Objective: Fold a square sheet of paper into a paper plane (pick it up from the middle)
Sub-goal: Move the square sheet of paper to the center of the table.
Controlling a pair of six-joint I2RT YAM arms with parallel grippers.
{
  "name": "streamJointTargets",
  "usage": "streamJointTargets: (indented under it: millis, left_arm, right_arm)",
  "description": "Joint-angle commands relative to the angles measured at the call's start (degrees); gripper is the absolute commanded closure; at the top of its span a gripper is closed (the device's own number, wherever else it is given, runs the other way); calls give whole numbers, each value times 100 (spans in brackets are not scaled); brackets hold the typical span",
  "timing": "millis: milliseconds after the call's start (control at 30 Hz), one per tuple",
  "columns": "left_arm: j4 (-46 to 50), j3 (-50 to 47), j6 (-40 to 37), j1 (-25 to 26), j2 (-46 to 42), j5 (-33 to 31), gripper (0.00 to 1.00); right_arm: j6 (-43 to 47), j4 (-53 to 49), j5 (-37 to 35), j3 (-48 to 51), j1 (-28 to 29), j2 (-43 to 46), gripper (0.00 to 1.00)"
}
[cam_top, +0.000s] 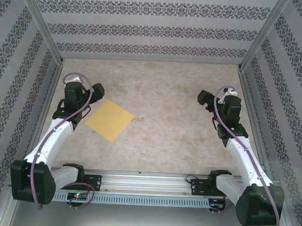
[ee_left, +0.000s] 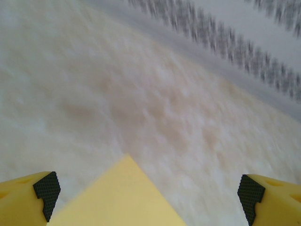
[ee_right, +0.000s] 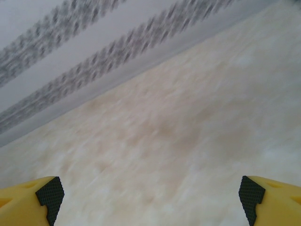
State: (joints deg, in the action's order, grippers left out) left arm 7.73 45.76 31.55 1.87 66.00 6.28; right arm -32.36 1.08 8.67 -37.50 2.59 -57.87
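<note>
The square sheet of paper lies flat and unfolded on the table's left half, turned like a diamond. My left gripper hovers open just beyond the sheet's back corner. In the left wrist view one yellow corner of the sheet pokes up between the wide-apart fingers of the left gripper, with nothing held. My right gripper stands open over bare table at the right, far from the sheet. In its own view the right gripper has only marbled tabletop between its fingers. The paper plane is out of view.
Patterned walls close in the beige marbled table at the back and both sides. A metal rail with the arm bases runs along the near edge.
</note>
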Motion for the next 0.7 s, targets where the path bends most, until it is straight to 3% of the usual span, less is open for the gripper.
streamJointTargets:
  millis: [0, 200, 400, 667]
  left_arm:
    - [822, -27, 472, 91, 437, 1352, 0]
    - [1039, -20, 501, 488, 942, 1224, 0]
    - [1077, -180, 589, 638, 1089, 769, 0]
    - [1241, -347, 856, 918, 1151, 727, 0]
  right_arm:
    - [-664, -618, 1549, 109, 250, -294, 2]
    - [-467, -1124, 1684, -48, 1065, -474, 2]
    - [-404, -1342, 1266, 42, 1818, -324, 2]
    - [-498, -1539, 968, 245, 2004, -238, 2]
